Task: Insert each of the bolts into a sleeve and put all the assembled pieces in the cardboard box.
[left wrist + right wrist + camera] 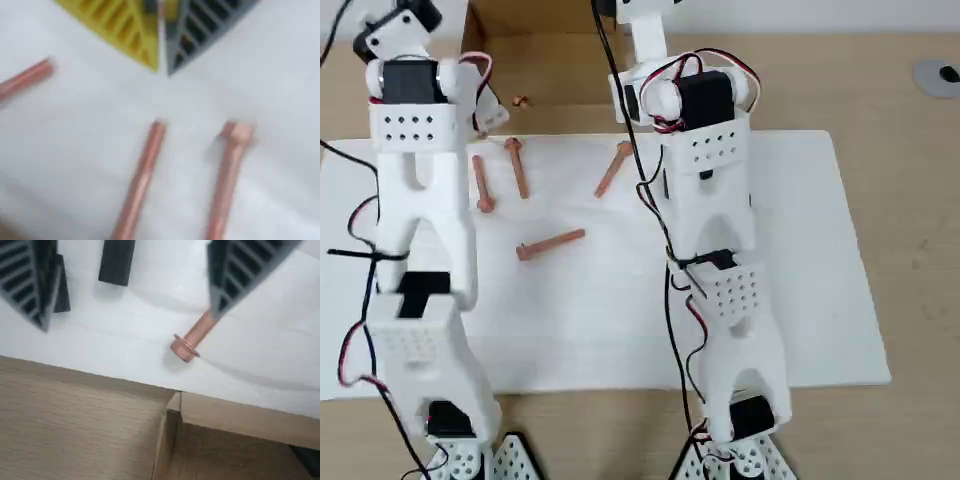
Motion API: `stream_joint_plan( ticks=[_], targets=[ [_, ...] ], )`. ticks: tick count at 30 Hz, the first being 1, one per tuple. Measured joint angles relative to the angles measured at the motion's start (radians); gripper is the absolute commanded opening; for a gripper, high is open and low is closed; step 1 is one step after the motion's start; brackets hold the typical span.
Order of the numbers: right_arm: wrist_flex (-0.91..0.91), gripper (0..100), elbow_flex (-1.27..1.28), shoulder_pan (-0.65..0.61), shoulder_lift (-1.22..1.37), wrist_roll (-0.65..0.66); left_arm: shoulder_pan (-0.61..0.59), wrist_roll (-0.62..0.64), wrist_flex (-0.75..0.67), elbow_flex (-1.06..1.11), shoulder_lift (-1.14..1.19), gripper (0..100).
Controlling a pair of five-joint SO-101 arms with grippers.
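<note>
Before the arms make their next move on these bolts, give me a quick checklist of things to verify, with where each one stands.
1. Right gripper open: ok.
2. Bolt centred in it: not ok, it lies off to one side.
3. Left gripper open: not ok, tips nearly together, holding nothing.
4. Sleeve near the right gripper: ok, a black one lies on the mat.
5. Bolts already sleeved: not ok, the four in the high view are bare.
6. Box open: ok.
</note>
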Motion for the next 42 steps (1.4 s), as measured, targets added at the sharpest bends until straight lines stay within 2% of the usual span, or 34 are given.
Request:
stream_joint_plan(
  ticks=[5,11,16,21,28,37,42],
  targets=[
    [0.000,24.6,0.000,0.000,0.000,0.000,0.000,0.000,-0.161,0.175,0.023,7],
    [0.000,24.6,0.000,0.000,0.000,0.000,0.000,0.000,-0.336,0.206,0.180,7],
    [0.000,24.6,0.000,0.000,0.000,0.000,0.000,0.000,-0.371,0.132,0.344,7],
    [0.000,24.6,0.000,0.000,0.000,0.000,0.000,-0.002,-0.376,-0.035,0.523,7],
    [0.000,24.6,0.000,0.000,0.000,0.000,-0.002,-0.002,-0.339,-0.288,0.694,7],
    [0.000,24.6,0.000,0.000,0.043,0.000,-0.049,-0.002,-0.026,-0.704,0.730,8],
    [0.000,24.6,0.000,0.000,0.052,0.002,-0.049,-0.003,0.011,-0.767,0.730,12]
  ],
)
